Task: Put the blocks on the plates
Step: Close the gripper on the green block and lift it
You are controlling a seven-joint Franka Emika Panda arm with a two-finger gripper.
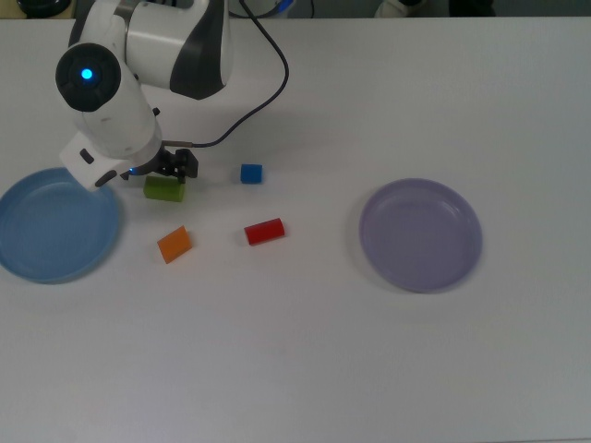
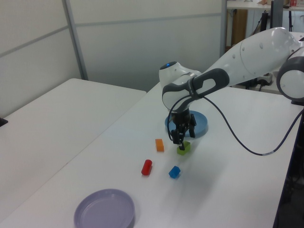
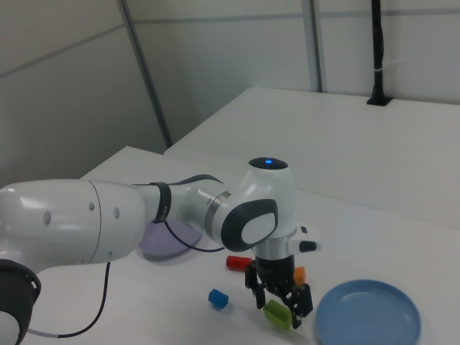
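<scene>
Hanging low over the white desk (image 1: 305,351), the gripper (image 3: 279,307) sits right at the green block (image 1: 164,189), with its jaws spread and one finger on either side of the block in the right view; whether the fingers (image 3: 300,302) touch the block cannot be told. The block itself rests on the desk, just beside the light blue plate (image 1: 51,226), which lies at the top view's left edge. In the left view the green block (image 2: 184,147) shows just below the dark gripper (image 2: 181,139), with the blue plate (image 2: 199,122) behind it.

The orange block (image 1: 174,244) lies near the green one, a little lower in the top view, tilted at an angle. The red block (image 1: 264,231) lies towards the top view's middle, and the blue cube (image 1: 251,173) sits above it, near the gripper's side. All four blocks are on the bare desk, none on a plate.

The lavender plate (image 1: 420,235) lies well apart from the blocks, at the top view's right, with nothing on it. The blue plate is likewise bare.

The white arm (image 1: 138,65) bends down over the green block from the top view's upper left, a blue light (image 1: 88,75) glowing on its wrist joint, and a black cable (image 1: 268,78) loops away from it towards the desk's far edge.
</scene>
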